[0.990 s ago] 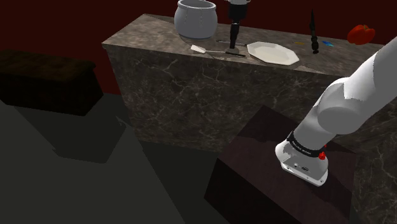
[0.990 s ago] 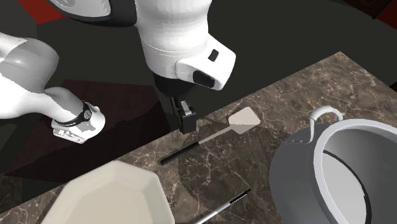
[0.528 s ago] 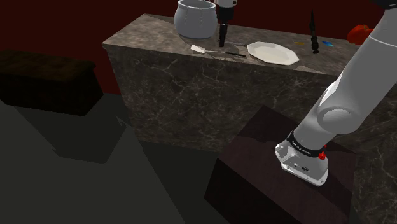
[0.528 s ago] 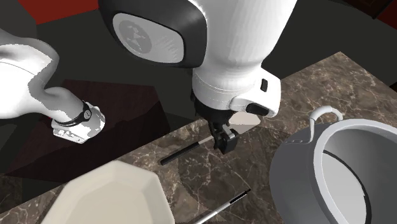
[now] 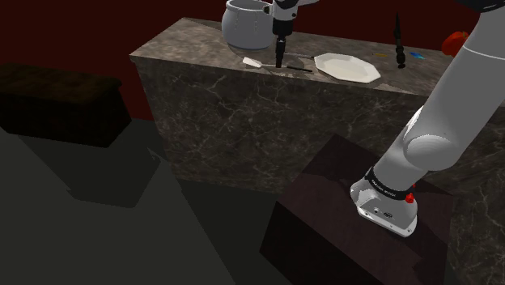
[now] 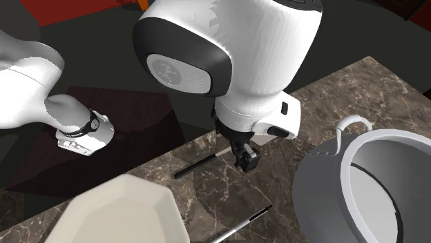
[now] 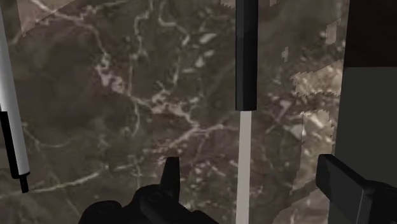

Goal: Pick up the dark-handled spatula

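Observation:
The spatula (image 7: pixel 245 57) has a dark handle and a thin pale shaft, and it lies flat on the marbled stone counter (image 7: pixel 127 95). My gripper (image 7: pixel 254 184) is open and hangs low over it, with the pale shaft running between the two fingers and neither finger touching it. In the second exterior view the gripper (image 6: pixel 245 160) stands just past the dark handle (image 6: pixel 197 166), and the white hand hides the blade. In the shoulder view the gripper (image 5: pixel 280 60) points straight down at the spatula (image 5: pixel 260 63), close to the counter's near edge.
A big grey pot (image 6: pixel 366 186) stands close beside the gripper. A white plate (image 6: pixel 117 214) lies beyond the handle end, and a thin black-and-white rod (image 6: pixel 242 224) lies alongside the spatula. A black ornament (image 5: pixel 399 44) and a red object (image 5: pixel 455 39) stand farther along the counter.
The gripper has moved along the spatula from the handle end toward the blade and dropped closer to the counter. The spatula has not moved.

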`<control>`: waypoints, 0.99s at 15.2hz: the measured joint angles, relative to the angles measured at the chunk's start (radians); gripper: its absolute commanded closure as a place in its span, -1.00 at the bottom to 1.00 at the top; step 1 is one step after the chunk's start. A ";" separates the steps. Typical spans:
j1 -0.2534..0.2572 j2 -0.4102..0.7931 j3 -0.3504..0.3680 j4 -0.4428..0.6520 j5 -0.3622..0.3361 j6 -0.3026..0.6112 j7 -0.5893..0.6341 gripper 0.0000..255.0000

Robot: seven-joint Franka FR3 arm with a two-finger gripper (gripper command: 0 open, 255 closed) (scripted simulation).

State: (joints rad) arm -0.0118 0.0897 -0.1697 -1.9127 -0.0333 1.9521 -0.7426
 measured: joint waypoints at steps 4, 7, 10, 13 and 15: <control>0.000 0.001 0.000 -0.005 0.000 0.007 0.001 1.00; 0.000 0.001 0.000 -0.005 0.000 0.007 0.001 1.00; 0.000 0.001 0.000 -0.005 0.000 0.007 0.001 1.00; 0.001 -0.005 0.001 0.004 -0.001 -0.008 0.002 1.00; 0.000 -0.009 0.000 0.024 -0.001 -0.031 -0.001 1.00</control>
State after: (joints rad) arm -0.0115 0.0810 -0.1697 -1.8892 -0.0343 1.9210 -0.7432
